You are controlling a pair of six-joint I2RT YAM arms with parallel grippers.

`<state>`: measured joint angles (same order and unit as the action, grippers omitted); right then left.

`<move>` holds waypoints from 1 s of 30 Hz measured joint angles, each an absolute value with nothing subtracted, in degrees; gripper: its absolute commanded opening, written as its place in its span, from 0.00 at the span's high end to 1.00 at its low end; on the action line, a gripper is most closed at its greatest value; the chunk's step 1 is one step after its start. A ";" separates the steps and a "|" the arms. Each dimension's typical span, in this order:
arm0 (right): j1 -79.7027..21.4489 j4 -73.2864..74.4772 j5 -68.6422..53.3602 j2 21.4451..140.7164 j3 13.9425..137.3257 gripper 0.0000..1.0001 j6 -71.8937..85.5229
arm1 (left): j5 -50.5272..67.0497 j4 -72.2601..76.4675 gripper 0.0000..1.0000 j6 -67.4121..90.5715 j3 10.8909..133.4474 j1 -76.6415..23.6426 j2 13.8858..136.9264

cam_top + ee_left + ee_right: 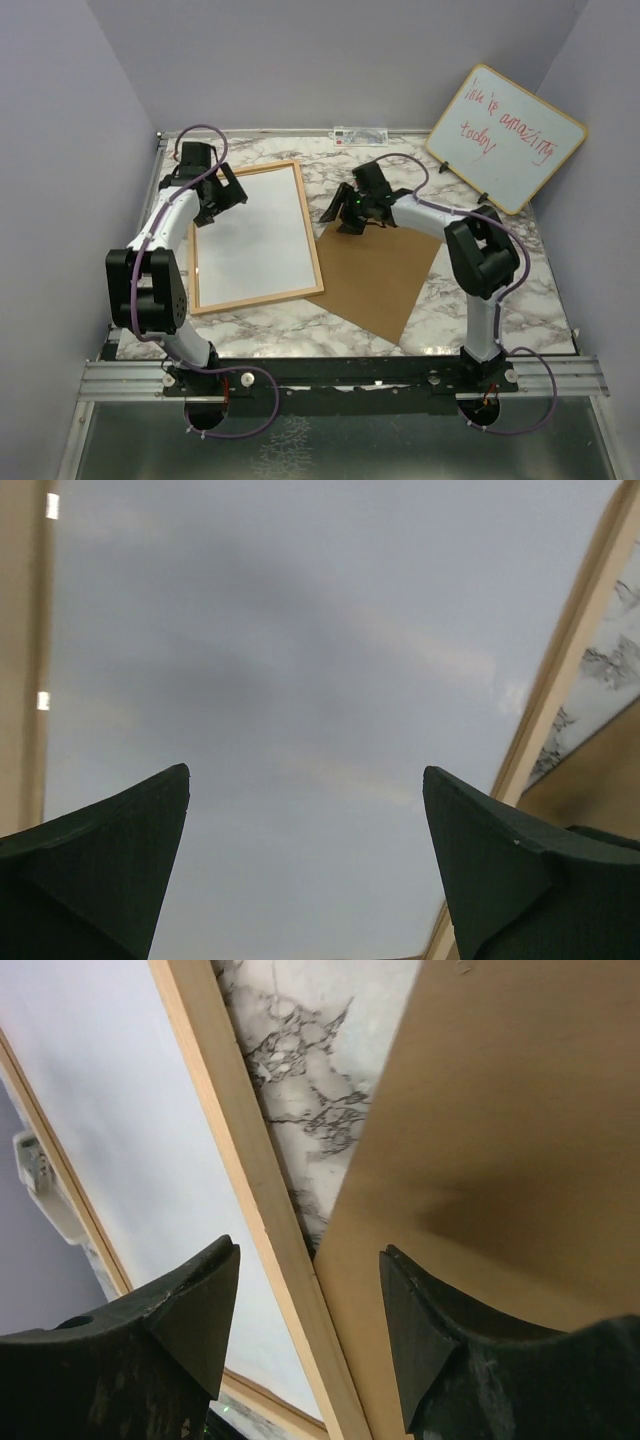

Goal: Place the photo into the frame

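Flat on the marble table (450, 300), left of centre: the light-wood frame (255, 235), plain white inside its rim. Just right of it, meeting the rim near the frame's near right corner, a brown backing board (380, 275) lying at an angle. Propped at the back right, a whiteboard (505, 135) with red writing. Over the frame's far left corner, the left gripper (228, 197), spread fully wide, empty, only pale pane beneath. Low over the strip of marble between frame rim and board's far corner, the right gripper (342, 212), parted, clasping nothing
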<state>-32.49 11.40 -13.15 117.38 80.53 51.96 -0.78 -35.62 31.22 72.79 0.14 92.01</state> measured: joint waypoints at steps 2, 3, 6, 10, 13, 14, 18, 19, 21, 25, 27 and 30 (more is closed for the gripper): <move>-30.35 10.85 -13.15 113.89 77.49 0.37 51.55 | 2.35 -35.18 0.01 30.61 73.76 -0.89 93.54; -29.47 10.33 -13.15 112.68 76.55 0.38 51.37 | 3.99 -34.76 0.01 30.33 74.72 -2.46 94.85; -27.03 9.56 -13.58 112.16 77.06 0.41 50.87 | 7.29 -33.85 0.03 29.50 77.82 -7.14 97.76; -26.96 8.60 -16.16 116.84 81.71 0.54 50.98 | 11.38 -31.92 0.26 29.30 81.87 -13.30 101.16; -27.46 8.01 -18.26 121.21 84.79 0.64 51.57 | 14.48 -30.09 0.42 29.89 83.48 -16.51 103.57; -27.64 8.16 -18.98 122.78 86.04 0.66 51.81 | 15.40 -29.67 0.44 30.24 83.90 -17.28 104.57; -28.71 10.07 -20.56 128.95 92.64 0.69 52.34 | 17.39 -28.60 0.49 31.29 85.03 -18.70 108.90; -28.97 10.79 -20.64 129.86 93.86 0.70 52.34 | 17.76 -28.51 0.50 31.53 85.12 -18.92 109.82; -29.47 12.38 -20.62 131.11 95.77 0.70 52.25 | 18.92 -28.53 0.51 32.08 85.52 -19.29 111.55; -30.39 16.21 -20.18 131.92 97.49 0.72 51.29 | 21.78 -27.70 0.53 33.17 85.78 -20.05 113.62; -30.33 17.72 -19.73 131.92 97.80 0.71 50.22 | 23.40 -27.20 0.55 33.93 85.76 -20.18 113.69; -29.93 19.14 -19.62 131.76 97.82 0.71 48.23 | 25.15 -26.02 0.57 34.70 85.60 -20.43 113.69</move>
<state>-29.93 19.14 -19.62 131.76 97.82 48.23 25.15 -26.02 34.70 85.60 -20.43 113.69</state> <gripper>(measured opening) 0.284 0.453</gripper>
